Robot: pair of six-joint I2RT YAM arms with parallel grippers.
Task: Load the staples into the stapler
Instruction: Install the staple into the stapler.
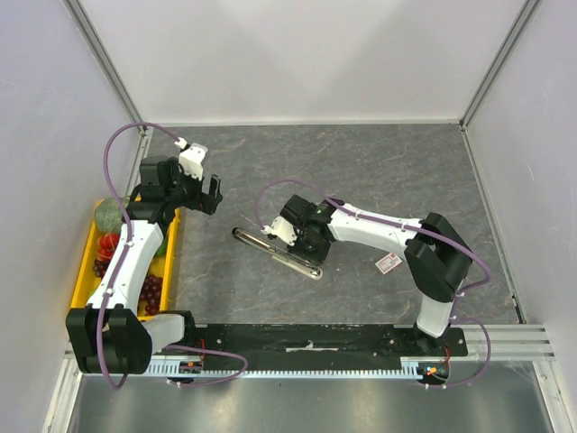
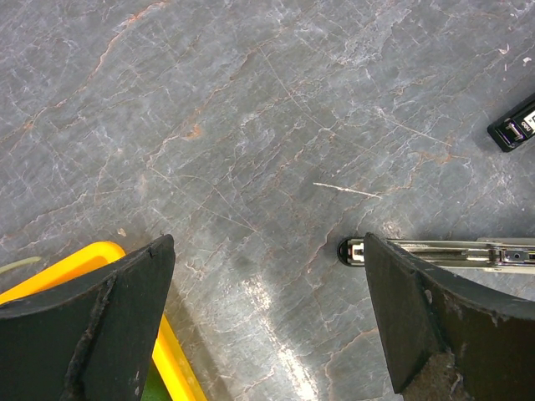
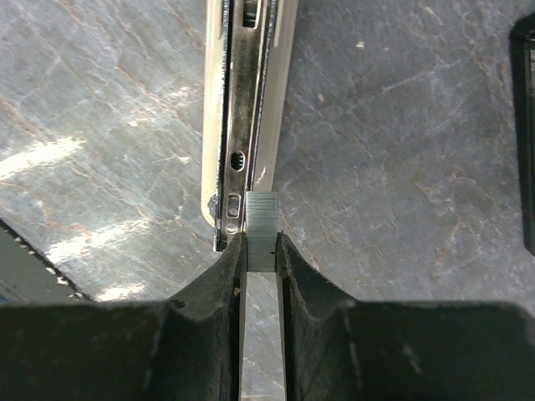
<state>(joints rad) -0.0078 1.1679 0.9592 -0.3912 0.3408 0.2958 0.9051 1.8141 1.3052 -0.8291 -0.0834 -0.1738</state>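
Note:
The stapler (image 1: 275, 253) lies flipped open in the middle of the table, its metal channel (image 3: 242, 109) facing up. My right gripper (image 3: 261, 246) is shut on a short grey strip of staples (image 3: 261, 219), held just right of the channel's near end and right beside it. From above, that gripper (image 1: 287, 236) hangs over the stapler's right end. The small white and red staples box (image 1: 389, 262) lies to the right, near the right arm. My left gripper (image 1: 207, 194) is open and empty, up left of the stapler; its wrist view shows the stapler's tip (image 2: 355, 250) beside the right finger.
A yellow tray (image 1: 81, 280) with fruit stands along the left edge under the left arm, its corner (image 2: 92, 259) showing by the left finger. A black part (image 2: 514, 125) lies at the upper right of the left wrist view. White walls close in the table.

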